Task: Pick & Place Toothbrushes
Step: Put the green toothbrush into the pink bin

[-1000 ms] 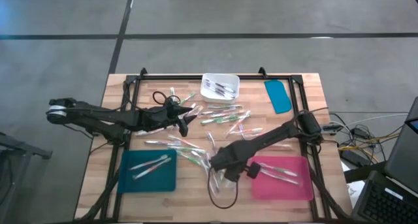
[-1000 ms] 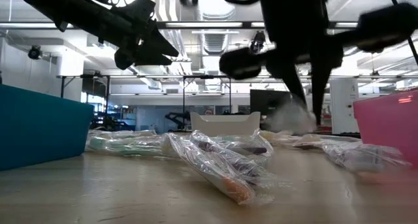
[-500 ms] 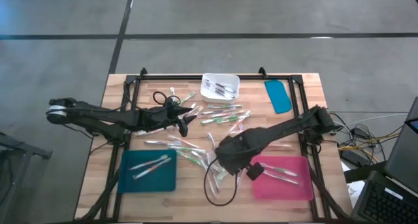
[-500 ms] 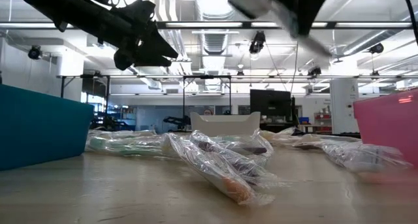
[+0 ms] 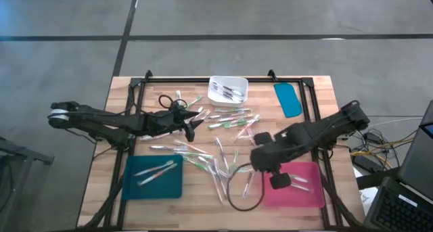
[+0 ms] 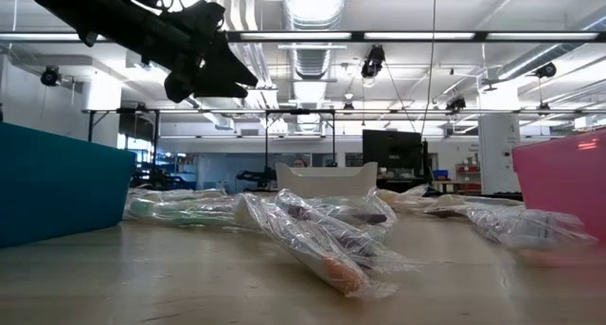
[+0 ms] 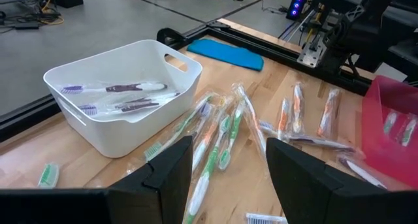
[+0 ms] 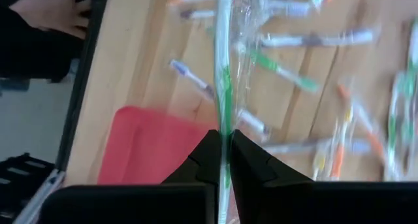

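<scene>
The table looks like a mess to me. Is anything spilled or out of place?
Wrapped toothbrushes lie scattered at all angles across the wooden table, but nothing looks broken. The right gripper is shut on a green toothbrush above the pink tray. The left gripper hangs open.

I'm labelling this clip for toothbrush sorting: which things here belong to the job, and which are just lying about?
Job:
- loose wrapped toothbrushes on the table
- green toothbrush clamped in the right gripper
- pink tray, teal tray, white bin, each holding brushes
- left gripper, open

Lying about:
- blue flat piece
- cable loop
</scene>
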`<state>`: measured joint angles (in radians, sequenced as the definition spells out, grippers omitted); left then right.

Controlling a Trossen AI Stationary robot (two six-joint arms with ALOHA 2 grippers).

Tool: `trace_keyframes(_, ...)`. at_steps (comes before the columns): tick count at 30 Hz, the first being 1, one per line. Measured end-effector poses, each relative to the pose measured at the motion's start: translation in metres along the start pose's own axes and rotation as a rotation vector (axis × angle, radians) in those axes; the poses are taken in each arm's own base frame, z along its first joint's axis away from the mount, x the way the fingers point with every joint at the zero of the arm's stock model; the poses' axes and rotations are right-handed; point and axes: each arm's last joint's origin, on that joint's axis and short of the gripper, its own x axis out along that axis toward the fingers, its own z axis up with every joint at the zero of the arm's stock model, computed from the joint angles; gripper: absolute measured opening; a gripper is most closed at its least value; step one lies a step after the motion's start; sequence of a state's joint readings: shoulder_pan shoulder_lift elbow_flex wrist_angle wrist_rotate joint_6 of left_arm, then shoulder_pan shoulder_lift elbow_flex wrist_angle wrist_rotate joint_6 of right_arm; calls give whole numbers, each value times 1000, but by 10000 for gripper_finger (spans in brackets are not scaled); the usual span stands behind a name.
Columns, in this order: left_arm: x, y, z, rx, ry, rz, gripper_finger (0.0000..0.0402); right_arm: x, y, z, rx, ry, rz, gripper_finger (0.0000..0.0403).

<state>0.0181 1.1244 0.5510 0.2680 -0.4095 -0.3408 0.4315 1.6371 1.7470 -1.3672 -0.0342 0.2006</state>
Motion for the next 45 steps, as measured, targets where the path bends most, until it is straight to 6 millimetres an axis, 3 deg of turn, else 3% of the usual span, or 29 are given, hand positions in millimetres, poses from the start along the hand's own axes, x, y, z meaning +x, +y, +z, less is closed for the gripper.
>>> trace_keyframes(7,0,0,0,0,0,0,200,-1,28,-23,148,43,-53,13)
trace_keyframes(19,0,0,0,0,0,0,200,48,57,-72,246,158,-99,13)
trace_keyframes(32,0,0,0,0,0,0,200,99,51,-129,291,85,-31,13)
trace_keyframes(45,0,0,0,0,0,0,200,132,47,-173,398,117,60,13)
